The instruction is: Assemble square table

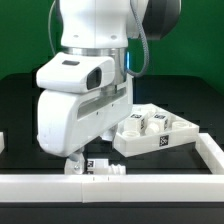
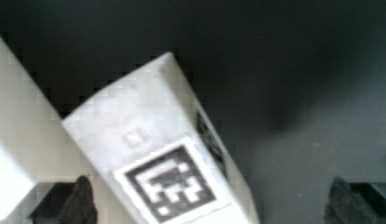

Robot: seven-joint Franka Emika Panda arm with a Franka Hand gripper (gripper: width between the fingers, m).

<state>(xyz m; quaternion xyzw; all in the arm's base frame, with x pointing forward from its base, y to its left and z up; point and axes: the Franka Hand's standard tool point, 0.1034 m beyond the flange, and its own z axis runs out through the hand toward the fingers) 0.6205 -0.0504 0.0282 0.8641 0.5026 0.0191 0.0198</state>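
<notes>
The square table's white slab (image 1: 158,136) lies at the exterior view's right, with a tag on its near side and white tagged pieces on top. My gripper (image 1: 84,164) is low over the black table by the front border bar. In the wrist view the gripper (image 2: 216,205) is open, with dark fingertips (image 2: 65,202) far apart. A white leg (image 2: 158,135) with a black-and-white tag lies slanted between them, nearer one finger; neither is seen touching it. In the exterior view the leg (image 1: 103,168) shows just beside the gripper.
Low white border bars run along the front (image 1: 120,186) and the exterior view's right (image 1: 210,152). A white bar edge (image 2: 12,130) lies close beside the leg in the wrist view. The arm's bulky body (image 1: 80,100) blocks the middle of the scene.
</notes>
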